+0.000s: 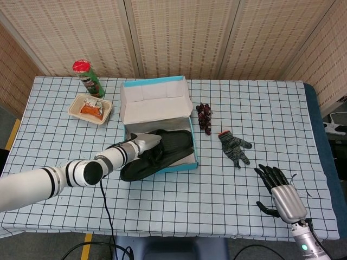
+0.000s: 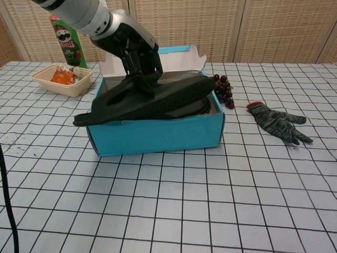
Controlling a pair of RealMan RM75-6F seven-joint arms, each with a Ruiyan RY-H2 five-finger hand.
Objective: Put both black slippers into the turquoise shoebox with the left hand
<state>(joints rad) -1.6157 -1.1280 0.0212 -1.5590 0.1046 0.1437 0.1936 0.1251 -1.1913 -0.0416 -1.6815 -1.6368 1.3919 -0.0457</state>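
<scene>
The left hand (image 2: pixel 138 55) grips the second slipper (image 2: pixel 145 100) by its strap, fingers closed around it from above. The slipper sits tilted across the shoebox (image 2: pixel 158 132): its heel end lies inside, towards the box's right wall, while its toe end hangs out over the left front corner of the box. In the head view that toe end overhangs the front wall above the table (image 1: pixel 179 195).

The risk here is that the slipper is let go while it rides on the rim. The overhanging toe end could tip it out onto the table, or a downward push on the rim could drag the light cardboard box along. It looks as if it needs sliding further right or turning before release.

The first slipper (image 1: pixel 179 142) already lies flat in the box, mostly hidden under the second. Near the far left corner of the table a shallow tray (image 1: pixel 76 112) holds an orange snack packet (image 1: pixel 90 109).

The right hand (image 1: pixel 283 195) rests near the front right corner, fingers apart and holding nothing.
</scene>
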